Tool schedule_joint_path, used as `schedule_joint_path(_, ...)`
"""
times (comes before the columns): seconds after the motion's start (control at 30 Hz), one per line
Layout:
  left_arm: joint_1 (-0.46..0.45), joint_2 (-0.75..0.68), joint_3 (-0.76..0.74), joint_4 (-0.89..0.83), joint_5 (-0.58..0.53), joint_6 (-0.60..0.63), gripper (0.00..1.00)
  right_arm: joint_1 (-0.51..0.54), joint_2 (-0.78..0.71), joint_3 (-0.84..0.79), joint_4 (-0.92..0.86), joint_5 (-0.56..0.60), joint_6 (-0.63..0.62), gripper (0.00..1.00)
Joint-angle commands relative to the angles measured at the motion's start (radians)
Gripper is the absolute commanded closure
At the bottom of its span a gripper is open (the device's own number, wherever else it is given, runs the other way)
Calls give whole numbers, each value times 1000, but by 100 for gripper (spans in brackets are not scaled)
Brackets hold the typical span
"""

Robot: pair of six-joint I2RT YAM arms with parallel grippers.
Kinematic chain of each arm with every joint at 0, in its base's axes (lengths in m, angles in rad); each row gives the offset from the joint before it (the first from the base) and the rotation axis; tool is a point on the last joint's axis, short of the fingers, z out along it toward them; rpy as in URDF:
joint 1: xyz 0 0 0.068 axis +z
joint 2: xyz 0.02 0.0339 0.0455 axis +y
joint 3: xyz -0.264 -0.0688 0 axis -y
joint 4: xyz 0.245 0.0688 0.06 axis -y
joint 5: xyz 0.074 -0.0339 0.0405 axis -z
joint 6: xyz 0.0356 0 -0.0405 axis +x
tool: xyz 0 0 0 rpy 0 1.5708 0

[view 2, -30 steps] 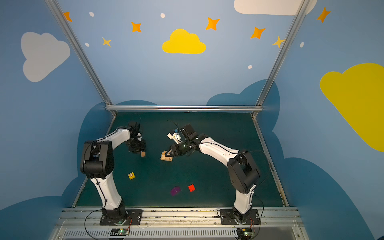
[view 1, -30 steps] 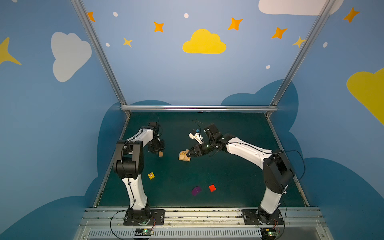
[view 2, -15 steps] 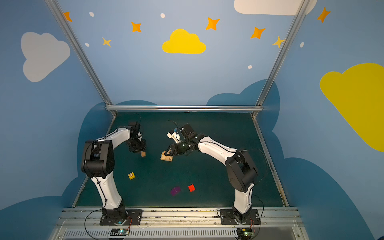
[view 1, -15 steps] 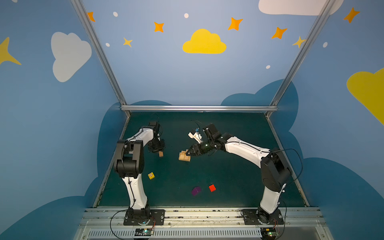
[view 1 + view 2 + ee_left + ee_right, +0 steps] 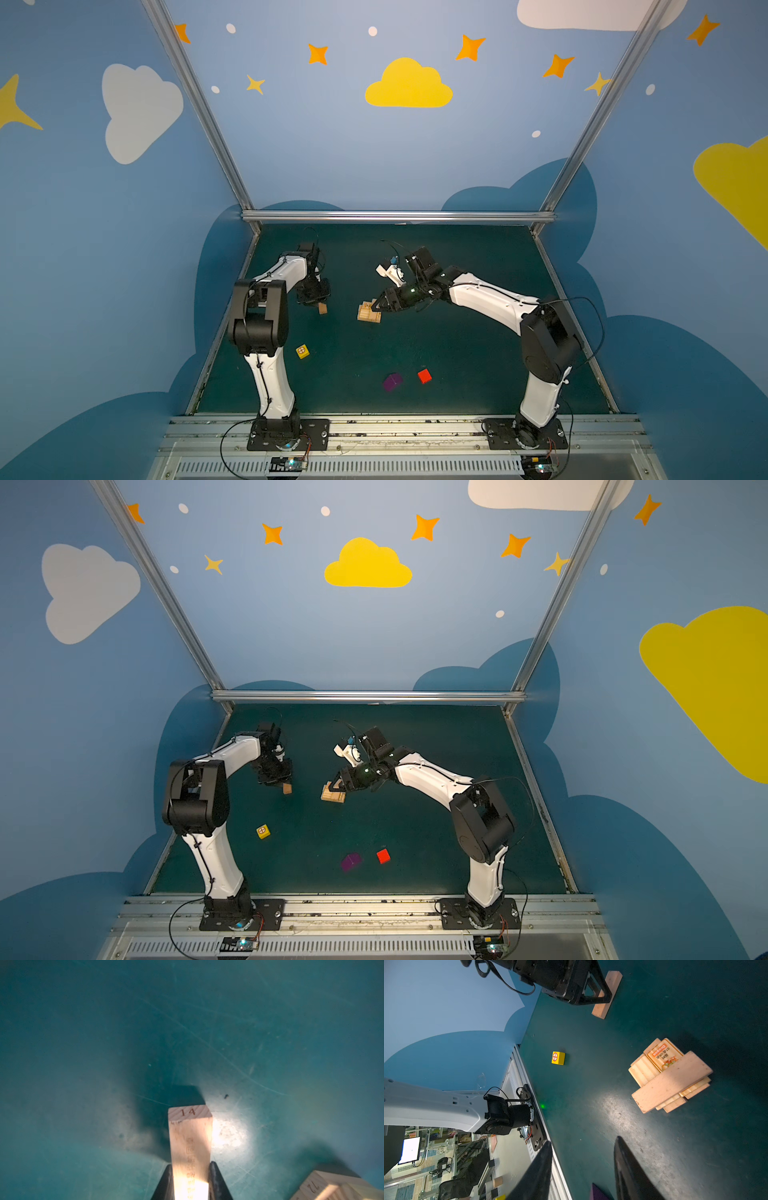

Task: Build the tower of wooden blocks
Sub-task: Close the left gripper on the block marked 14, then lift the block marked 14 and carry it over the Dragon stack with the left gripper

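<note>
Top views, left arm: the left gripper (image 5: 318, 300) is seen left of centre, lowered over the loose plank (image 5: 322, 308) on the table (image 5: 457, 353). Both are found where they were a second before.
Top views, right arm: the right gripper (image 5: 376, 306) is held at the centre, just beside the tower (image 5: 369, 313). Whether they touch cannot be told.
Top views, unused blocks: the yellow cube (image 5: 263, 831) lies at lower left. The purple cube (image 5: 351, 861) and red cube (image 5: 383, 856) lie at lower centre, all well apart from the tower.
Left wrist view, change: the jaws have been drawn in over the last second and are pressed against both long sides of the loose plank (image 5: 190, 1136), whose end is marked 14. A corner of the tower (image 5: 332, 1188) is seen nearby. Whether the plank is lifted cannot be told.
Right wrist view, grip: the fingers (image 5: 625, 1167) stand apart with nothing between them. The tower (image 5: 670, 1076) is seen topped by a crosswise plank (image 5: 672, 1084), above one with orange print.
Meaning for the task: the grasp is judged made. Lifting the plank and carrying it to the tower are left, and room beside the tower will be needed.
</note>
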Motion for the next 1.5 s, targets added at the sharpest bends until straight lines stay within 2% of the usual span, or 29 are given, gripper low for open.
schedule_joint_path(0.0,0,17,22,-33,12,14,76,3,10,19,0,-5,-4,56)
schedule_joint_path(0.43,-1,-4,21,-27,11,18,76,1,13,20,-3,-5,1,56)
schedule_joint_path(1.0,-5,-75,-10,32,80,1,77,-2,0,24,-18,-2,2,56)
schedule_joint_path(1.47,-82,-151,-20,59,149,-20,77,-2,-25,13,-27,21,-5,56)
